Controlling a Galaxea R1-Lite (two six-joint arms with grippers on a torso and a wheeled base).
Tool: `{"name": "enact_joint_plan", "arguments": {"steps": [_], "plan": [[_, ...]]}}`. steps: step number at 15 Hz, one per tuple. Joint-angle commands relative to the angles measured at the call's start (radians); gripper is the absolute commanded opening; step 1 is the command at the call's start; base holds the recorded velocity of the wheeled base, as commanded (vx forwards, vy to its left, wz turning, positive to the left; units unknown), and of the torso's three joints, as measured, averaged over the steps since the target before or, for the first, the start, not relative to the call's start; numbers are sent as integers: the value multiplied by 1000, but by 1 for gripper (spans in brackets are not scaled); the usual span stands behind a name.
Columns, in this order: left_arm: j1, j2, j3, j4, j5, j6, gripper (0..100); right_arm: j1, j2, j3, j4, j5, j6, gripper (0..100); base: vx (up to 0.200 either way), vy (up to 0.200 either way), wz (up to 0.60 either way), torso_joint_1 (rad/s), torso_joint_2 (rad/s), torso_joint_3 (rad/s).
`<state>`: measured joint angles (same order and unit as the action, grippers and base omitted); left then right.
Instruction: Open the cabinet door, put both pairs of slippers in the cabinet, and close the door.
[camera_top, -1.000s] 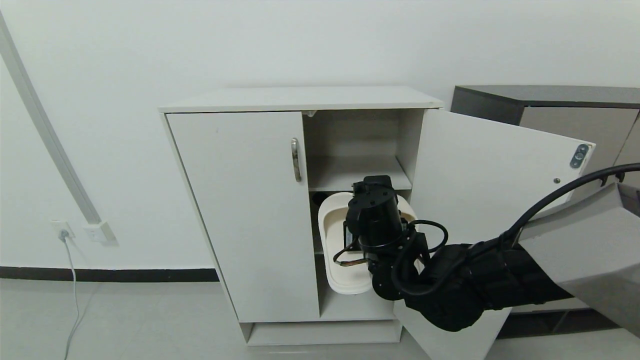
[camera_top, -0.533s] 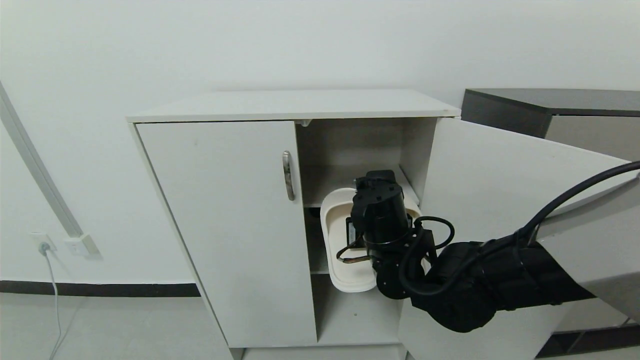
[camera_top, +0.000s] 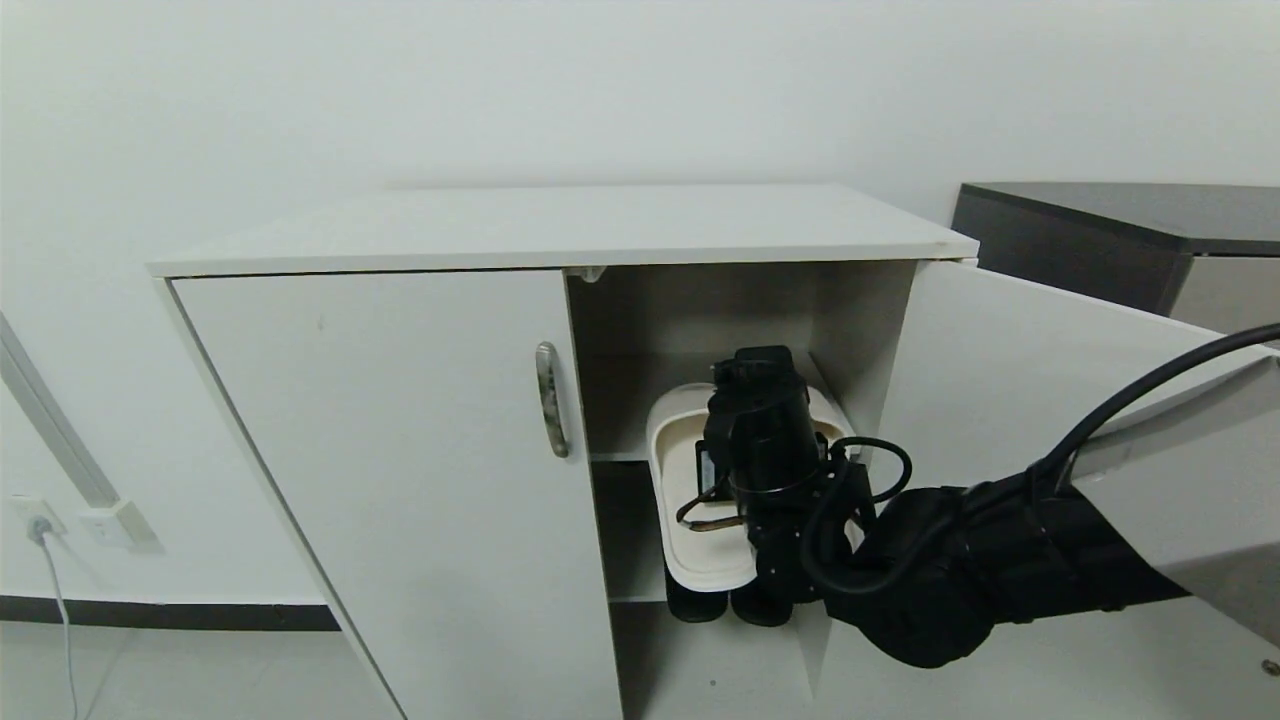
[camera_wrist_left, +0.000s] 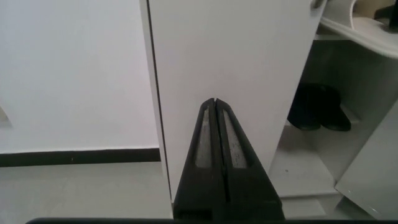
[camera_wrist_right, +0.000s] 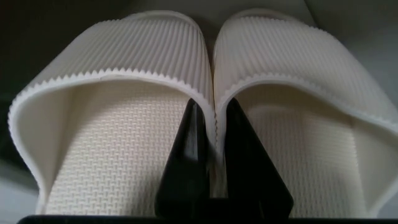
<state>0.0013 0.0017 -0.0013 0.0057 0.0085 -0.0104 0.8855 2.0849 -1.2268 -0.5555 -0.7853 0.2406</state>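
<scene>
Cabinet (camera_top: 560, 225) is standing against the wall. Its right door (camera_top: 1000, 370) is hanging wide open; its left door (camera_top: 400, 450) is sitting shut, with the handle (camera_top: 549, 400) at its inner edge.

Right gripper (camera_wrist_right: 214, 115) is pinching the white slippers (camera_top: 690, 500) as a pair. One finger is sitting inside each slipper, and the two inner side walls are pressed together between them. The pair is tilting with its soles facing down. The toes are pointing into the open right half, level with the front edge of the upper shelf (camera_top: 630, 445). Whether the toes are touching that shelf cannot be told.

Black slippers (camera_top: 700, 605) are standing side by side on the shelf below, near its front edge and directly under the white pair.

Left gripper (camera_wrist_left: 214, 106) is hanging low in front of the closed left door, with its fingers pressed together and nothing between them.
</scene>
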Motion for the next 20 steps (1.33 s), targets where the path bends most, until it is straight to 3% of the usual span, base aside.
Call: {"name": "enact_joint_plan", "arguments": {"steps": [1, 7, 12, 15, 20], "plan": [[0, 0, 0, 0, -1, 0, 0, 4, 3, 1, 0, 1, 0, 0, 0, 0, 0, 0, 0, 0], [0, 0, 0, 0, 1, 0, 0, -36, 37, -65, 11, 64, -20, 0, 0, 0, 0, 0, 0, 0], [0, 0, 0, 0, 5, 0, 0, -71, 58, -188, 190, 138, -21, 0, 0, 0, 0, 0, 0, 0], [0, 0, 0, 0, 7, 0, 0, -102, 124, -356, 329, 144, -6, 0, 0, 0, 0, 0, 0, 0], [0, 0, 0, 0, 8, -2, 0, -148, 208, -507, 353, 141, -3, 0, 0, 0, 0, 0, 0, 0]]}}
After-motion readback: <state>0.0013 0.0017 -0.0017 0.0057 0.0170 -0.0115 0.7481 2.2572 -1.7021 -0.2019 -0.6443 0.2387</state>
